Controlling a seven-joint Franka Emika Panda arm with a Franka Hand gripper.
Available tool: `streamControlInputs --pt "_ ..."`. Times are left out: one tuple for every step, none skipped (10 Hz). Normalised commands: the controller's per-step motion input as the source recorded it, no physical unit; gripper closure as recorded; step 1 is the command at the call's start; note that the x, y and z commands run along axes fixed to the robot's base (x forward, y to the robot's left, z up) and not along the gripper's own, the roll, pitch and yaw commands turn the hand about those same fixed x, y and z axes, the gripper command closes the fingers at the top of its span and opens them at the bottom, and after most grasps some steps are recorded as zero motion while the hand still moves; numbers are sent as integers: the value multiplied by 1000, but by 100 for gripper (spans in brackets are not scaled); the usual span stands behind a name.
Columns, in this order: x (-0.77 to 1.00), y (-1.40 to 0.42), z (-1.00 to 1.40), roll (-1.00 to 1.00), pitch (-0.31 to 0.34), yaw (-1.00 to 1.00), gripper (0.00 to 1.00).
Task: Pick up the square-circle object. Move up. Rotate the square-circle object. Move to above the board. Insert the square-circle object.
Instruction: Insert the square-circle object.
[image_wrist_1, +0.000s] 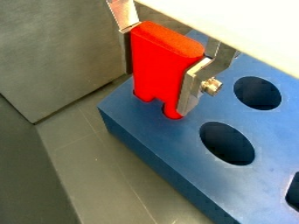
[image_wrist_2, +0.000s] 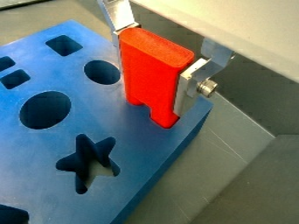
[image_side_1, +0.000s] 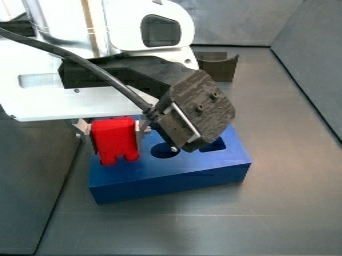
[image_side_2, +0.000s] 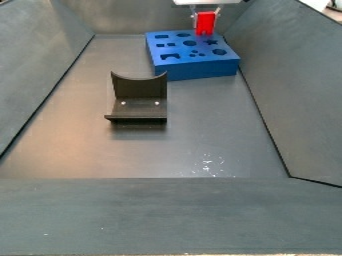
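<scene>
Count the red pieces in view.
1: the red block, held upright in the gripper over a corner of the blue board. The arm may hide others in a side view.

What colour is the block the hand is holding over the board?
Bright red. The block, in the hand above the blue board, shows best in a wrist view.

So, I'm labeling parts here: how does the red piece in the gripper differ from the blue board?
The square-circle object is red, small and upright in the gripper; the board is blue, large and lies flat on the floor. The object has two legs pointing down; the board has shaped holes. Both look like solid blocks.
</scene>
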Motion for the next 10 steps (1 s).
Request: streamControlInputs --pt "271 -209 -911 83 -150 0 100" --pt "303 -214 -891 74 -164 0 100" --pt "311 -214 -880 76 -170 0 100" --pt "80 0 -631 151 -223 0 100" --pt "0 129 -360 117 -31 63 100" --pt "0 137 -577 183 -89 211 100" --pt "26 6 -737 186 -150 197 100" --pt "111 0 -769 140 -167 134 100" --pt "180 -23 -763 106 -199 103 100" --pt "206 -57 -763 93 -211 80 100"
